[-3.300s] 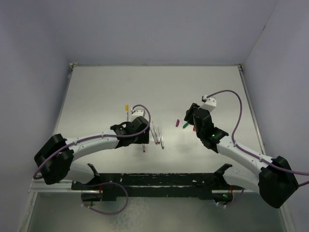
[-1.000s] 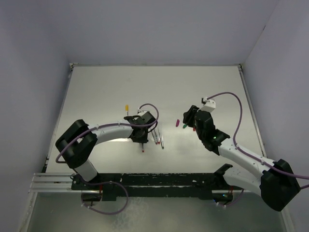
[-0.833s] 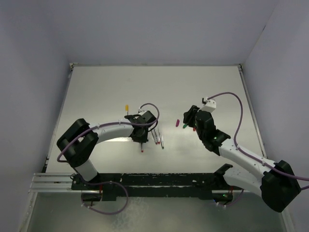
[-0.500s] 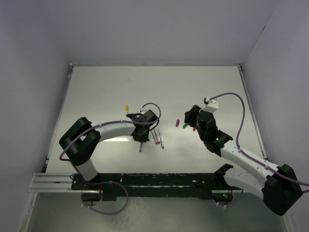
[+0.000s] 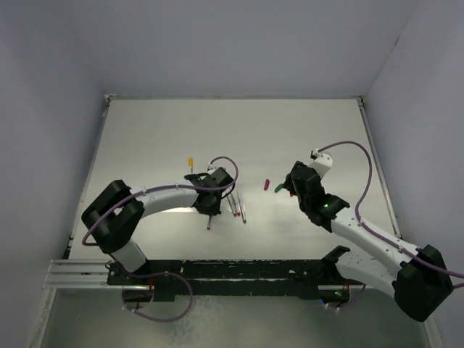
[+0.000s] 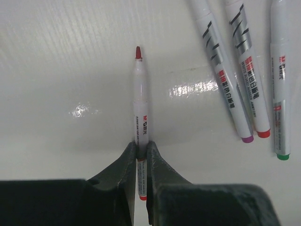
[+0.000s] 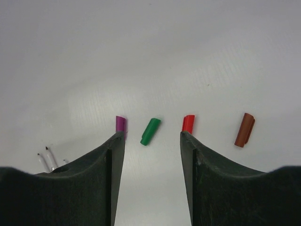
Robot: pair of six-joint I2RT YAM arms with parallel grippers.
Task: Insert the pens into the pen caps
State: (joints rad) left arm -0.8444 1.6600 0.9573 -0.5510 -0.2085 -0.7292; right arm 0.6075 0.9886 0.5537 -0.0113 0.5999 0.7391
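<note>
My left gripper (image 6: 141, 147) is shut on a white pen (image 6: 140, 103) with a red tip, holding it near its rear end, low over the table. Three more pens (image 6: 247, 70) lie side by side to its right, their ends purple, red and green; the top view shows them as a cluster (image 5: 237, 206). My right gripper (image 7: 152, 134) is open and hovers just short of the caps. The green cap (image 7: 150, 131) lies between its fingertips, the purple cap (image 7: 120, 124) at the left tip, a red cap (image 7: 188, 123) at the right tip. A darker red cap (image 7: 244, 129) lies further right.
A yellow cap (image 5: 190, 160) sits on the table behind and left of my left gripper (image 5: 209, 212). Purple cables arc over both wrists. The grey table (image 5: 239, 130) is walled at the back and both sides, and the black arm rail runs along its near edge.
My left gripper has closed on the red-tipped pen, which has shifted slightly left. My right gripper has moved a little to the right and down, nearer the caps.
</note>
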